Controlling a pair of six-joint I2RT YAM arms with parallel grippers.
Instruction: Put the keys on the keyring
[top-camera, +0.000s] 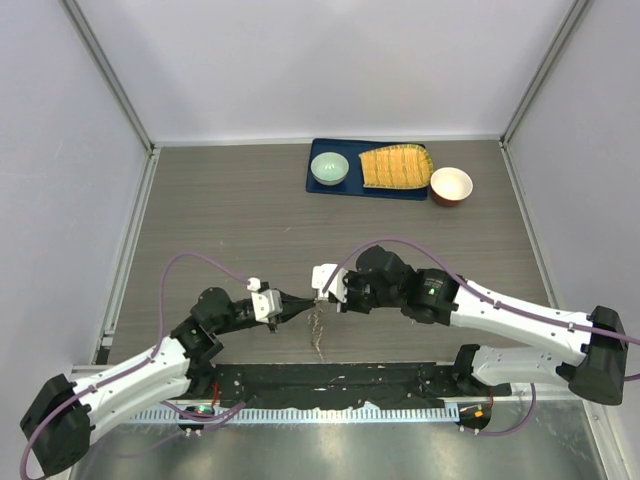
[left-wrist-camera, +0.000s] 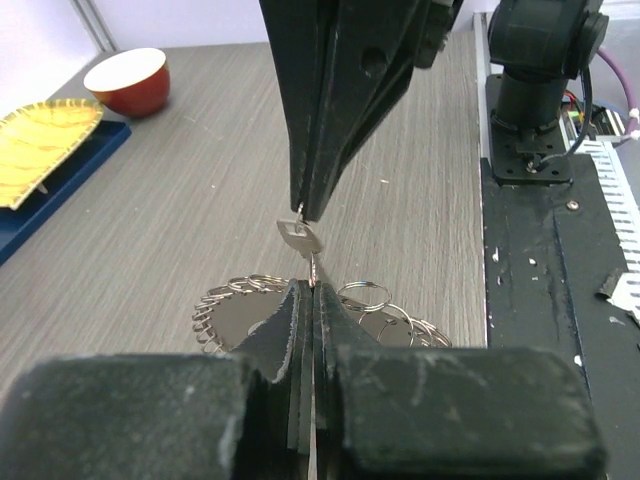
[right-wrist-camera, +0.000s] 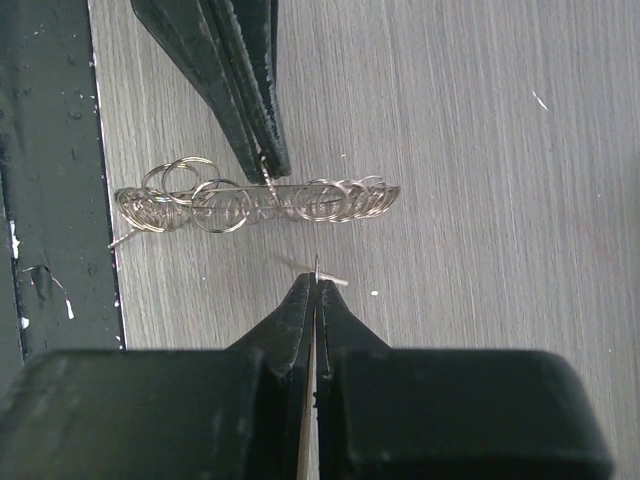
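The keyring (top-camera: 318, 335), a grey ring fringed with many small split rings, hangs edge-on between the two arms near the table's front. My left gripper (top-camera: 303, 306) is shut on its upper edge; in the left wrist view the pinched wire shows at the left gripper (left-wrist-camera: 313, 287), with the keyring (left-wrist-camera: 225, 300) spread below. My right gripper (top-camera: 321, 297) is shut on the tiny silver key (left-wrist-camera: 299, 236), held right at the left fingertips. In the right wrist view the key (right-wrist-camera: 335, 281) pokes from the right gripper (right-wrist-camera: 317, 280), just short of the keyring (right-wrist-camera: 330, 200).
A blue tray (top-camera: 322, 187) at the back holds a green bowl (top-camera: 329, 168) and a yellow ribbed dish (top-camera: 396, 166). A red bowl (top-camera: 451, 185) stands beside it. A black mat (top-camera: 330, 380) runs along the near edge between the arm bases.
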